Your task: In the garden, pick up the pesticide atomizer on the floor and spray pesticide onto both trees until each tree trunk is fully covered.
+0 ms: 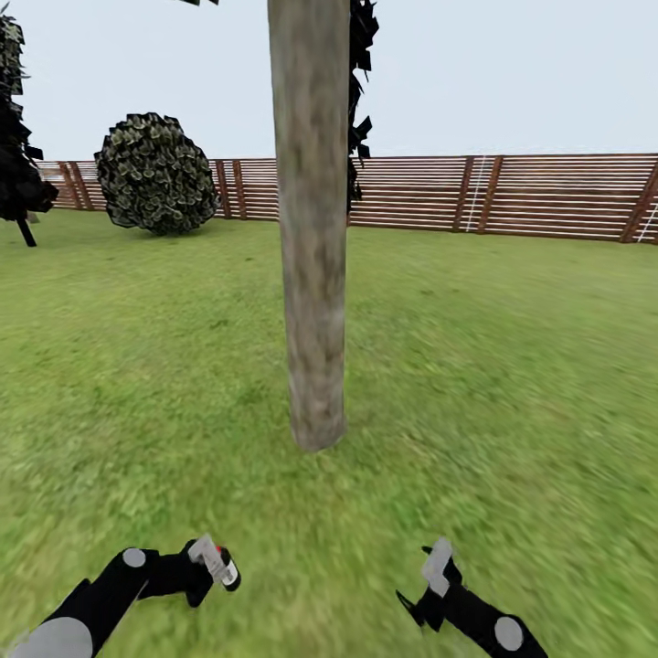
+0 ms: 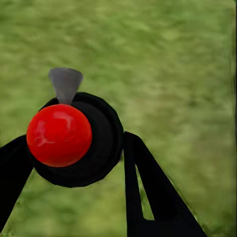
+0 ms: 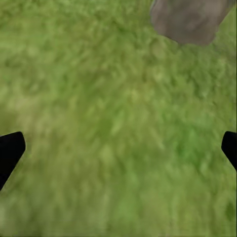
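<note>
A mottled grey-brown tree trunk (image 1: 311, 238) rises from the lawn straight ahead of me, with dark leaves beside its top. My left gripper (image 1: 210, 565) is low at the left, shut on the pesticide atomizer (image 1: 228, 568). In the left wrist view the atomizer (image 2: 94, 143) is a black round body with a red knob and a grey nozzle, clamped between the black fingers (image 2: 148, 192) of the left gripper (image 2: 76, 140). My right gripper (image 1: 437, 565) is low at the right, open and holding nothing. The right gripper (image 3: 118, 148) hangs over grass, with the trunk's base (image 3: 190, 19) ahead of it.
A reddish-brown slat fence (image 1: 512, 196) closes off the back of the lawn (image 1: 512, 366). A round dark bush (image 1: 155, 174) stands at the back left, and a black cone-shaped tree (image 1: 16, 155) is at the far left edge. Grass surrounds the trunk on all sides.
</note>
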